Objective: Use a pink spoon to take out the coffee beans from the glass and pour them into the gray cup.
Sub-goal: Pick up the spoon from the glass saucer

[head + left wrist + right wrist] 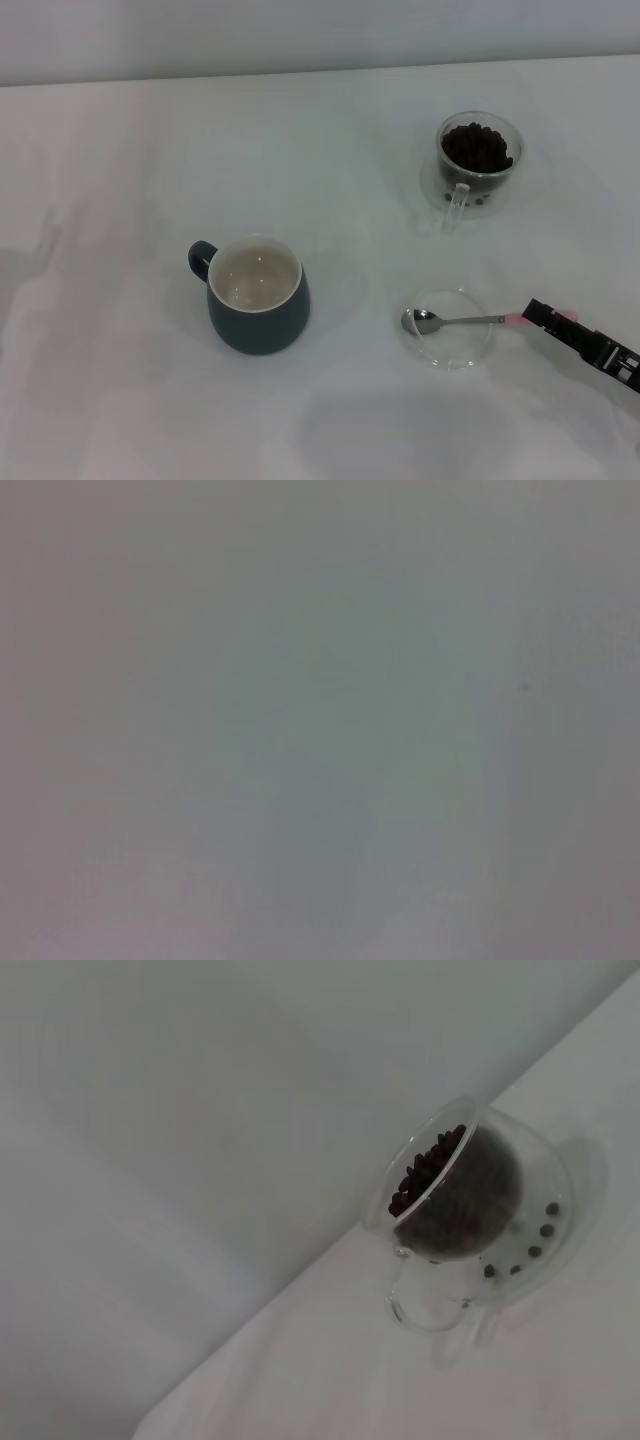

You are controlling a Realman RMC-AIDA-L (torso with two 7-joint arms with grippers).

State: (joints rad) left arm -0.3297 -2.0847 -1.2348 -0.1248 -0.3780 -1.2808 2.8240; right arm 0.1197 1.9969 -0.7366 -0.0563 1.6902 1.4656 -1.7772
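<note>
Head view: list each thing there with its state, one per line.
gray cup: upright, empty.
glass: upright, holding coffee beans.
pink spoon: lying across the clear saucer.
right hand: at the spoon's pink handle.
left hand: out of view.

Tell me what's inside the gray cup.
Nothing visible: the gray cup shows only its bare cream inside. The coffee beans are in the glass and a few on the saucer under it.
</note>
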